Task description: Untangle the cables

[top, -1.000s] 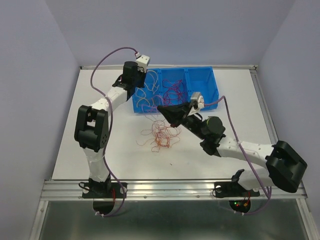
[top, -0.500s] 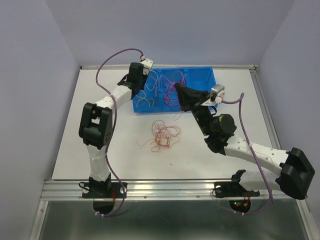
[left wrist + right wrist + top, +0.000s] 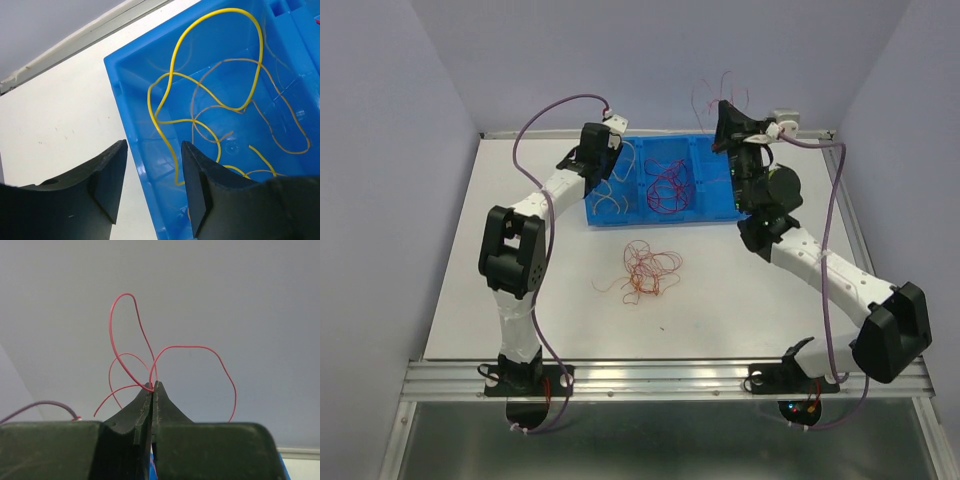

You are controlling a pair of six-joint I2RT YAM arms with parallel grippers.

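A tangle of red and orange cables (image 3: 643,272) lies on the white table in front of the blue bin (image 3: 715,213). More red cables (image 3: 668,188) lie in the bin's middle compartment and pale yellow ones (image 3: 200,85) in its left one. My left gripper (image 3: 152,185) is open, with its fingers on either side of the bin's left wall (image 3: 125,85) and nothing held. It hangs over the bin's left end (image 3: 592,178). My right gripper (image 3: 153,385) is shut on thin red cables (image 3: 130,340) and raised high above the bin's right end (image 3: 722,104).
The bin stands at the back of the table, near the back rail (image 3: 520,133). Purple arm cables (image 3: 545,115) loop over the left arm and along the right arm (image 3: 832,230). Grey walls enclose the table on both sides.
My right gripper has lifted red cables from the bin up and back, above the bin's right end. My left gripper has opened over the left compartment.
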